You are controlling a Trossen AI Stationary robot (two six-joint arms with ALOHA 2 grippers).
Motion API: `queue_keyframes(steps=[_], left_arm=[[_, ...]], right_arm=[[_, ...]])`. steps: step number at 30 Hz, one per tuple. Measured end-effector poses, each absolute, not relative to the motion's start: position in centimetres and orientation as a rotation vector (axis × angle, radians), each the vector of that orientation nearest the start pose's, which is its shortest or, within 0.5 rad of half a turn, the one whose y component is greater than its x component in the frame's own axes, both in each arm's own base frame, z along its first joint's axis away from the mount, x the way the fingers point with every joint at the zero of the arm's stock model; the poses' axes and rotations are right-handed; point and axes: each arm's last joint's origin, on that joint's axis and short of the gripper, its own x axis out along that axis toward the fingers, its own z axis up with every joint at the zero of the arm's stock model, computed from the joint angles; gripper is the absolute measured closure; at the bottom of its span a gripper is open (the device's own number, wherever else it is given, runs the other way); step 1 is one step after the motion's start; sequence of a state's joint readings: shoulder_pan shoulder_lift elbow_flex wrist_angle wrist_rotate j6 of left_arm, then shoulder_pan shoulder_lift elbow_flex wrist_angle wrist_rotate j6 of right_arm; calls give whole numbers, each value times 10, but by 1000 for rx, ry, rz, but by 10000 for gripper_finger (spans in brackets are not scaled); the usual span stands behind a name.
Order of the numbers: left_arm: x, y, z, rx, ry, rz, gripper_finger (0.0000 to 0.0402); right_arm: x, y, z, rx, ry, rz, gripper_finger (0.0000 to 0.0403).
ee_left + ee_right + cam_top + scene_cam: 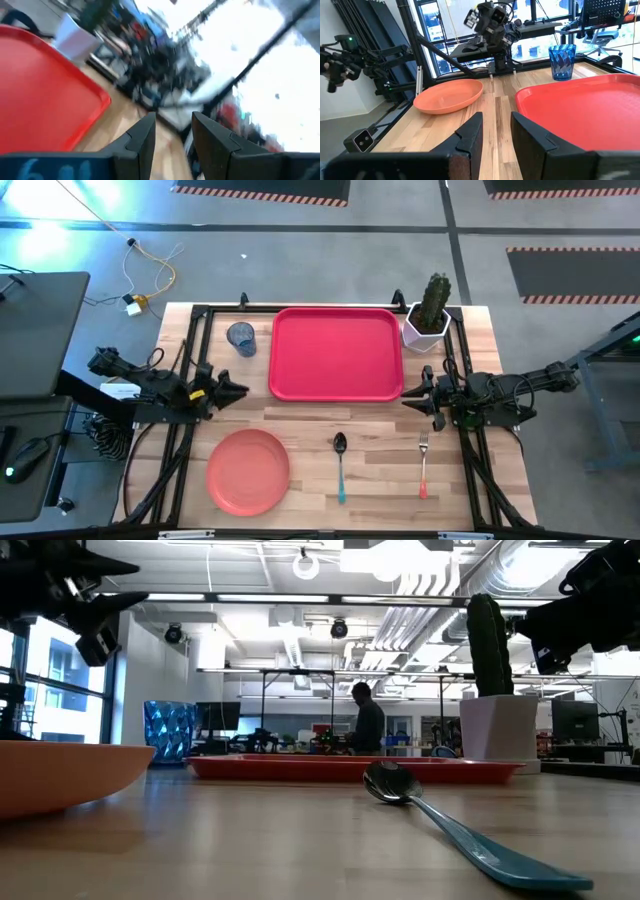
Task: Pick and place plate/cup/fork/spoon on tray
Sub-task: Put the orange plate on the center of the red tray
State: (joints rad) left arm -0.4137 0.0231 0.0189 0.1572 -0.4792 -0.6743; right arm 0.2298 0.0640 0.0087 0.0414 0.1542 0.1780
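Note:
The red tray [335, 352] lies at the table's far middle. The blue-purple cup [241, 338] stands upright on the table left of the tray. The salmon-pink plate [248, 470] rests on the table at the near left. The teal-handled spoon [340, 465] and the orange-handled fork [423, 467] lie flat near the front edge, bowl and tines pointing to the far side. My left gripper [240, 390] hovers at the tray's near-left corner, slightly open and empty. My right gripper [408, 395] hovers at the tray's near-right corner, slightly open and empty.
A white hexagonal pot with a cactus [428, 315] stands at the tray's far-right corner. Black frame rails [190, 360] run along the table's left and right sides. A person [368, 720] stands far off in the room behind the table.

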Motion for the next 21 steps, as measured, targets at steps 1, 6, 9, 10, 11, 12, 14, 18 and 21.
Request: queue_keyframes(steps=[1, 6, 9, 10, 11, 12, 14, 18, 21], left_arm=[[91, -25, 184, -760, -179, 37, 284], [89, -21, 191, -818, -274, 103, 284], [89, -20, 192, -831, -302, 139, 284], [88, -20, 193, -833, -307, 146, 284], [88, -20, 193, -836, -312, 146, 284], [88, -19, 194, -842, -322, 146, 284], [88, -19, 195, -849, -340, 163, 284], [87, -17, 196, -821, -364, 214, 284], [86, -16, 197, -805, -375, 244, 284]], right_arm=[[99, 19, 165, 176, 20, 74, 311], [99, 19, 165, 175, 20, 73, 311], [99, 19, 165, 173, 20, 72, 311], [99, 19, 165, 181, 20, 72, 311], [99, 19, 165, 200, 21, 72, 311], [99, 19, 166, 227, 21, 72, 311], [99, 19, 166, 296, 16, 72, 311], [99, 19, 169, 442, -5, 77, 311], [99, 19, 170, 519, -13, 80, 311]])
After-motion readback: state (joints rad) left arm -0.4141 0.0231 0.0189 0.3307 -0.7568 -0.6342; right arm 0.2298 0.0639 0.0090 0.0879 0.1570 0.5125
